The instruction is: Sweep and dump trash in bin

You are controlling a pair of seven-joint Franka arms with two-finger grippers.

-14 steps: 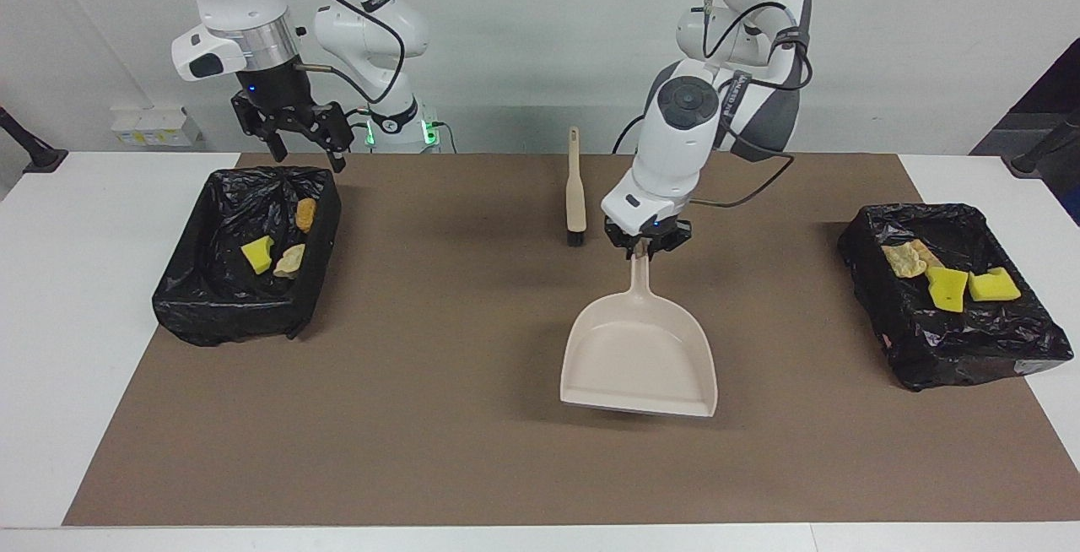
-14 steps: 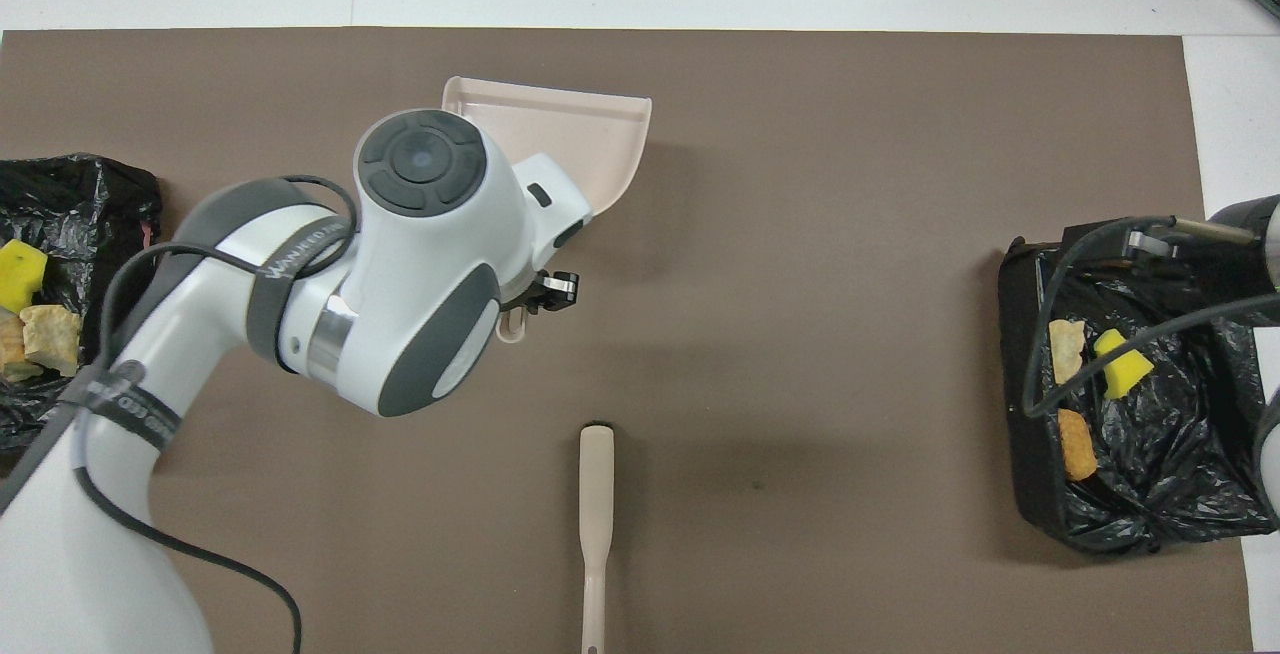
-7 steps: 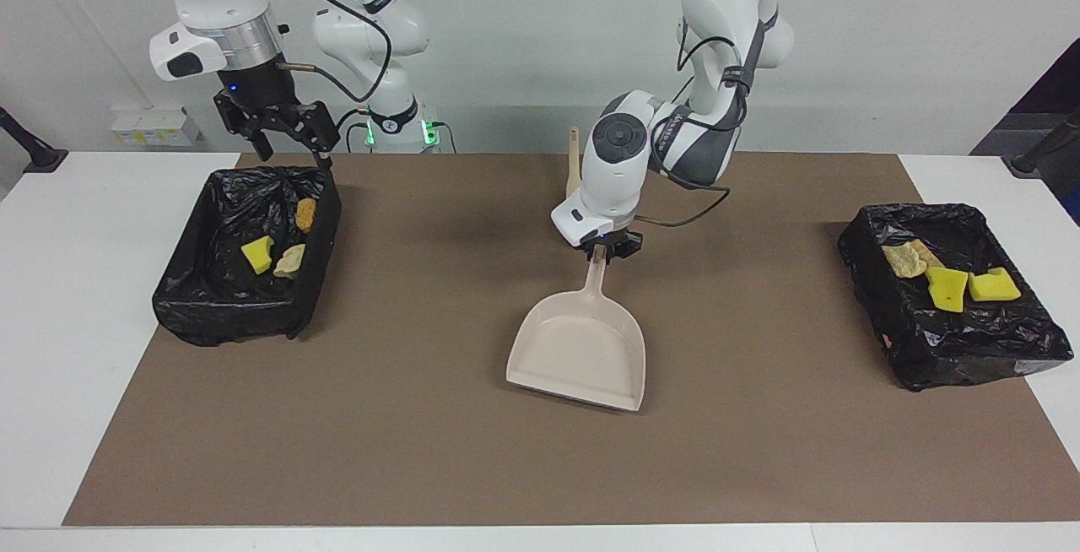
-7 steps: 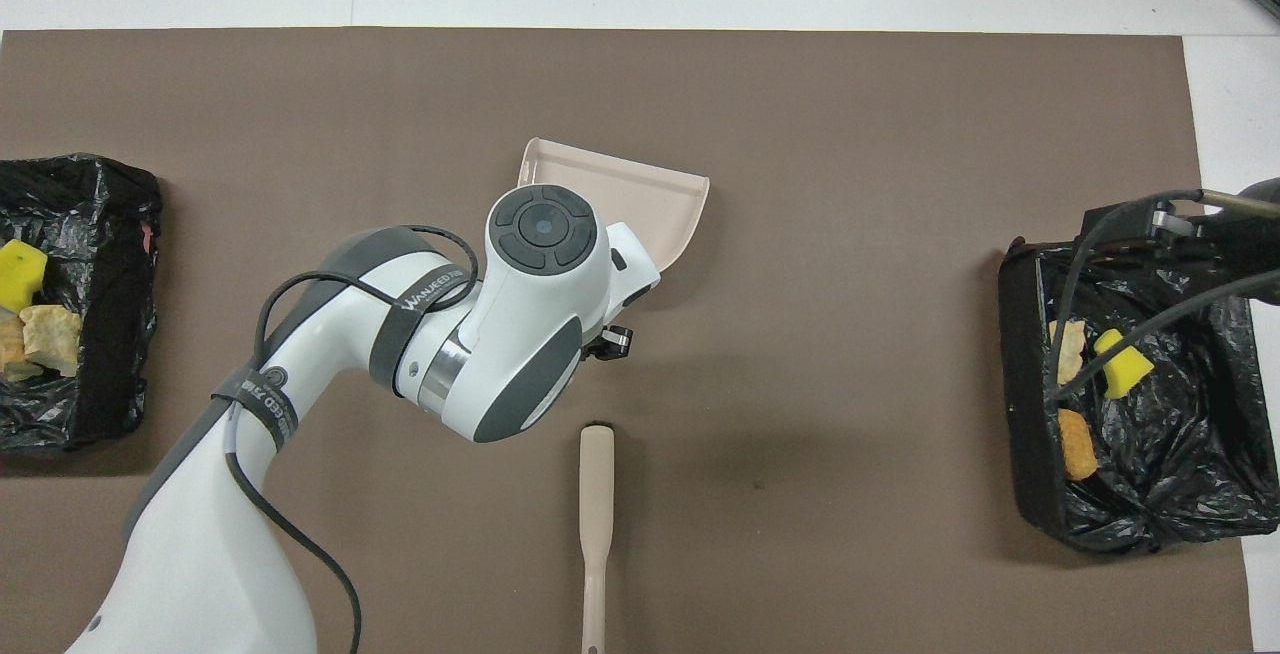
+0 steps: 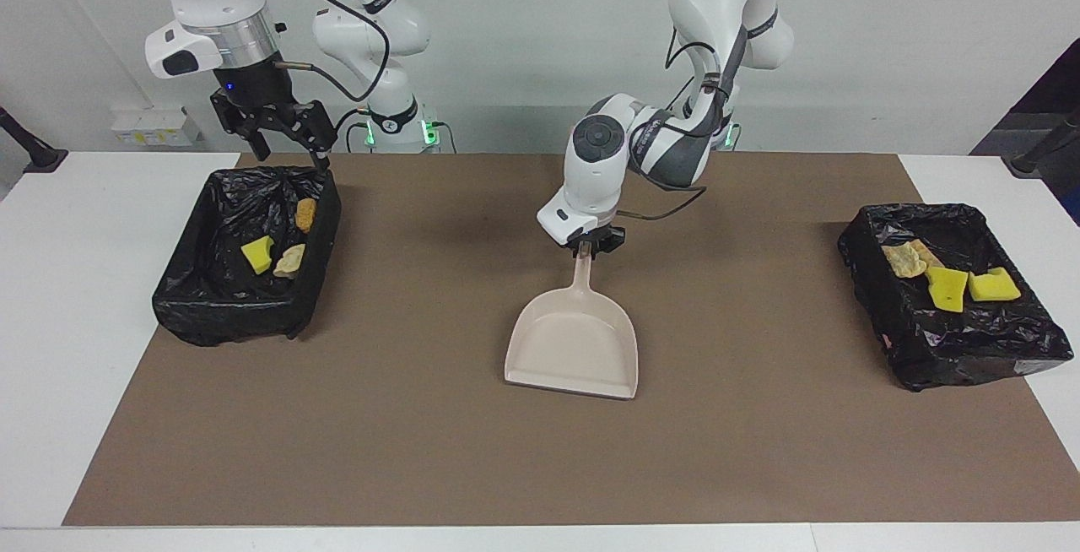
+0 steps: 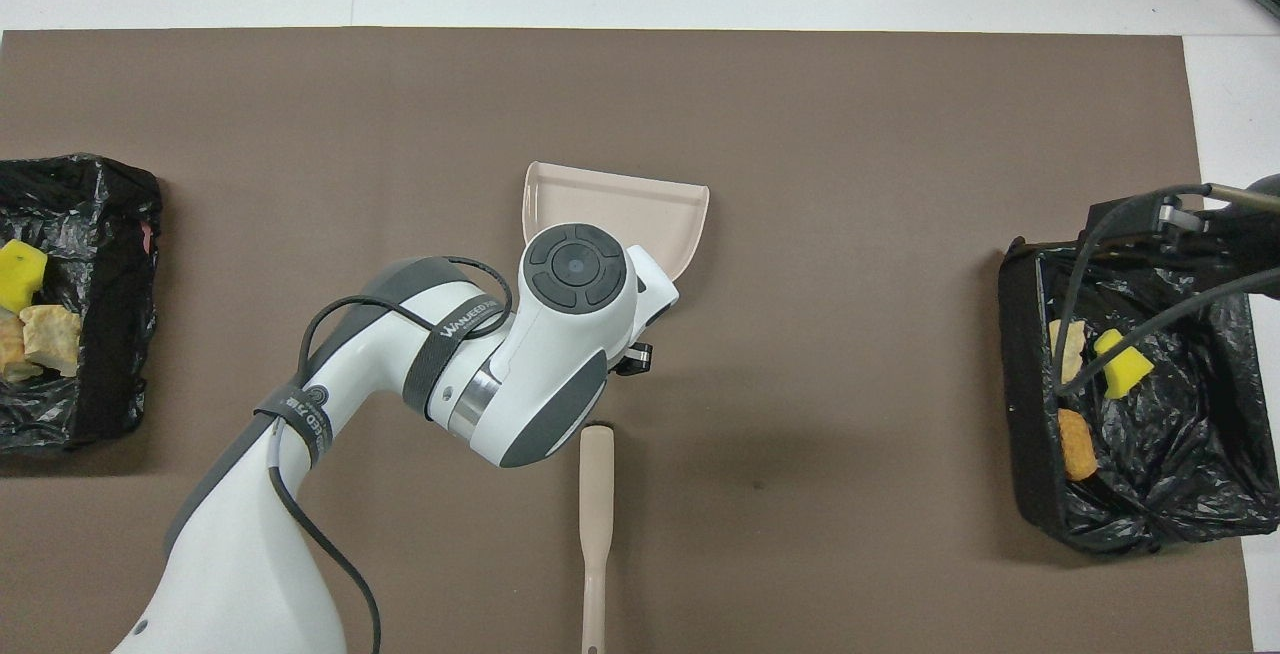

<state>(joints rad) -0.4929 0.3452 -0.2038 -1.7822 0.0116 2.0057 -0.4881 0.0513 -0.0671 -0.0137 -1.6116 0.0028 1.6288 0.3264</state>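
Now trash (image 5: 272, 253) in bins, well apart from dustpan (image 5: 574, 349)

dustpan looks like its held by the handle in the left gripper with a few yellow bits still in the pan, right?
Not quite. The left gripper does grip the dustpan by its handle, but the pan is empty, as the facing view shows. The yellow pieces lie in the bins.
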